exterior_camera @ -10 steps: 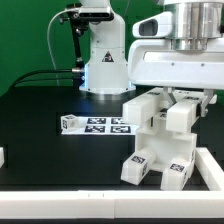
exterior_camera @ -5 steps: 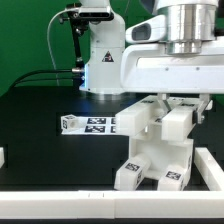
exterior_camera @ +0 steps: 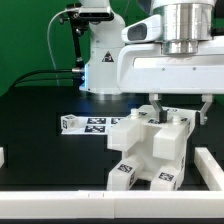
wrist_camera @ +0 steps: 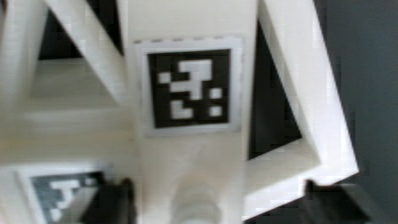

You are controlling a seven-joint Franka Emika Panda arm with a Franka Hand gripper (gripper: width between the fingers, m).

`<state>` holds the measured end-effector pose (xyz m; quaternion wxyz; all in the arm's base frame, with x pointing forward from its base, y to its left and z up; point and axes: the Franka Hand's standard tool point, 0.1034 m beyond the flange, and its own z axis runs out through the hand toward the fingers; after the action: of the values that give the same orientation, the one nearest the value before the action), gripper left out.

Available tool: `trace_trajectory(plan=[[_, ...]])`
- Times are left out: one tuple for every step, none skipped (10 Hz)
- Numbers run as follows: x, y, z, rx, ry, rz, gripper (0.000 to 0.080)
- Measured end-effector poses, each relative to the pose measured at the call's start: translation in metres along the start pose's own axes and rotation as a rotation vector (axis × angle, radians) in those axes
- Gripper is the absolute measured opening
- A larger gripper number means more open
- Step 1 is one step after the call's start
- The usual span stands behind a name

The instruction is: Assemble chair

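The black table (exterior_camera: 40,120) carries the part-built chair (exterior_camera: 150,150) at the exterior view's right, just beside the marker board (exterior_camera: 95,124). The gripper (exterior_camera: 180,108) hangs over it, jaws apart astride its top block, clamping nothing. Risk: the unsupported chair topples, or a finger snags it on withdrawal.

On the table (exterior_camera: 40,110), toward the exterior view's right, the chair (exterior_camera: 150,146) — directly beneath the gripper (exterior_camera: 179,108). Behind the chair, flat on the table, the marker board (exterior_camera: 95,124), stretching toward the exterior view's left; farther back, the robot base (exterior_camera: 100,62).
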<state>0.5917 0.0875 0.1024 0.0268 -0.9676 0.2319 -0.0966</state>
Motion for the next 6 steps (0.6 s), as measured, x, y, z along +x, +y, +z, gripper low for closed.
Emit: trace_trajectory(plan=[[0.0,-0.001,0.0,0.001,0.001,-0.001,0.0527],[0.0,-0.001,0.0,0.001,0.002,-0.002,0.0624],[0.0,-0.001,-0.001,0.001,-0.001,-0.001,0.0642],[-0.001,-0.001,-0.008,-0.001,-0.017,0.001,0.0648],[0.0,0.0,-0.024,-0.001,-0.043,0.009,0.0648],[0.001,0.001,-0.044,0.0,-0.075,0.019,0.0649]])
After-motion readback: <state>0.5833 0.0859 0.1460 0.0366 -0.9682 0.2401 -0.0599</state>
